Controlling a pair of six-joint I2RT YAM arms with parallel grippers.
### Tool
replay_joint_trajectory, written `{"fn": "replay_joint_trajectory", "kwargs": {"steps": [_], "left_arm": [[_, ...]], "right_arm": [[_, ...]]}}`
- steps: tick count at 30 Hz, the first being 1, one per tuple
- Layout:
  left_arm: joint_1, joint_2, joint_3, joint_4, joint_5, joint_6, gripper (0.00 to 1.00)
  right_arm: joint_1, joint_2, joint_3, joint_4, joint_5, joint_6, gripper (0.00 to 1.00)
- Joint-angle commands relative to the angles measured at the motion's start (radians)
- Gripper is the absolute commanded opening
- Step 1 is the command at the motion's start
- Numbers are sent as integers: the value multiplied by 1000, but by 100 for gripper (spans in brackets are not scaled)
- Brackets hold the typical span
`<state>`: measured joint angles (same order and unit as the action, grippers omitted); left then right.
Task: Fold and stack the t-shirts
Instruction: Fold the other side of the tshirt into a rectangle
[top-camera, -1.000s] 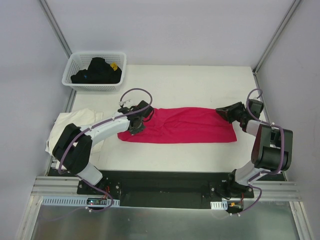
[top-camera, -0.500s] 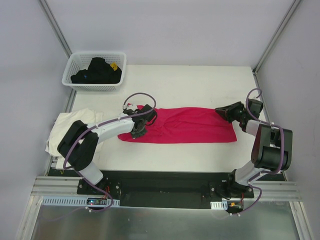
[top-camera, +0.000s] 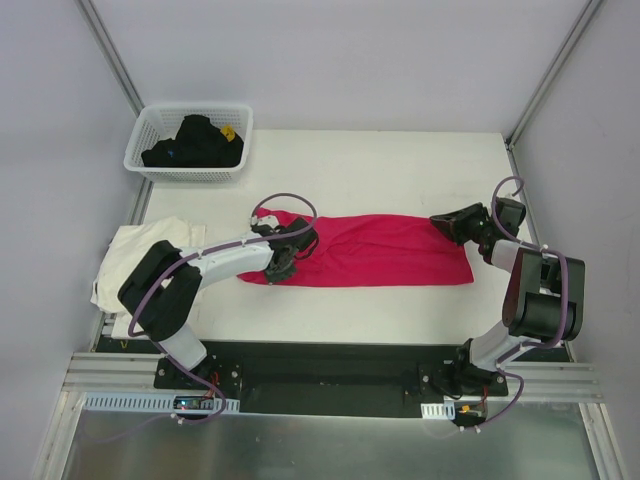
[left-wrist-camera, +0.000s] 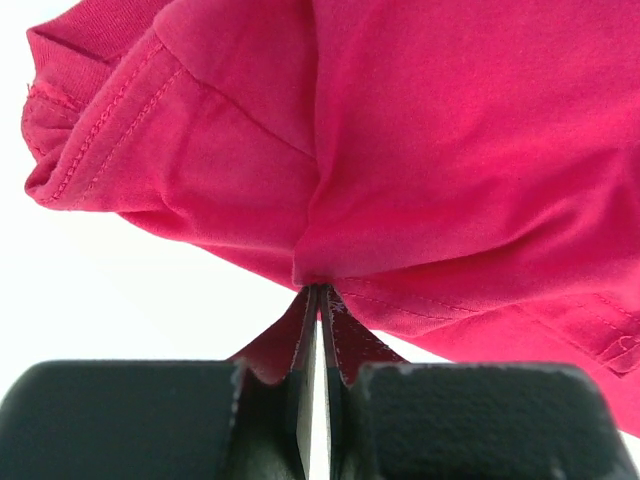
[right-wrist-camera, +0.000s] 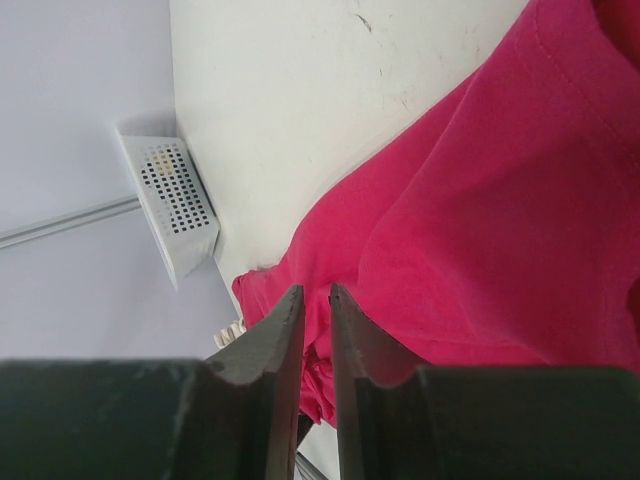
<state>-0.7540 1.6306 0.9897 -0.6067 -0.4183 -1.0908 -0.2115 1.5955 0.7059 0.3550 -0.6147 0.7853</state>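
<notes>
- Across the middle of the table (top-camera: 380, 170) the magenta t-shirt (top-camera: 380, 250) lies as a long, flat band, reaching from one arm to the other.
- At its left end, the left gripper (left-wrist-camera: 318, 295) is clamped tight on a small pinch of the red cloth, close to a stitched hem.
- At the band's far right corner, the right gripper (right-wrist-camera: 315, 292) shows only a thin slit between its fingers. I cannot tell whether any cloth is caught in it.
- Risk: the left pinch is shallow, so a quick pull could slide the hem out and let that end drop in a heap.
- Risk: if only the top layer is pinched, lifting would peel the layers apart and likely undo the fold.
- Risk: if the right end is not truly held, a pull from the left would drag the whole band sideways rather than fold it.
- Risk: the cream t-shirt (top-camera: 135, 250) sits bunched at the table's left edge, partly under the left arm. A backward sweep of that arm could push it over the edge.
- At the far left corner stands a white lattice basket (top-camera: 190, 172), well apart from both shirts. It holds a pile of dark clothes (top-camera: 195, 140) with a small yellow item (top-camera: 229, 131) on top. Neither shirt is in it.
</notes>
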Motion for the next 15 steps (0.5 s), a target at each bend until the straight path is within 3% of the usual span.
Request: {"fn": "replay_joint_trajectory", "kwargs": {"steps": [1, 6, 11, 15], "left_arm": [[-15, -9, -23, -18, 26, -35, 4], [-15, -28, -40, -18, 15, -35, 19], [-15, -57, -26, -18, 4, 2, 24], [-15, -176, 7, -19, -65, 51, 25]], "right_arm": [[8, -23, 1, 29, -11, -1, 19], [11, -23, 6, 29, -8, 0, 19], [15, -28, 9, 27, -10, 0, 19], [15, -32, 12, 24, -10, -1, 20]]}}
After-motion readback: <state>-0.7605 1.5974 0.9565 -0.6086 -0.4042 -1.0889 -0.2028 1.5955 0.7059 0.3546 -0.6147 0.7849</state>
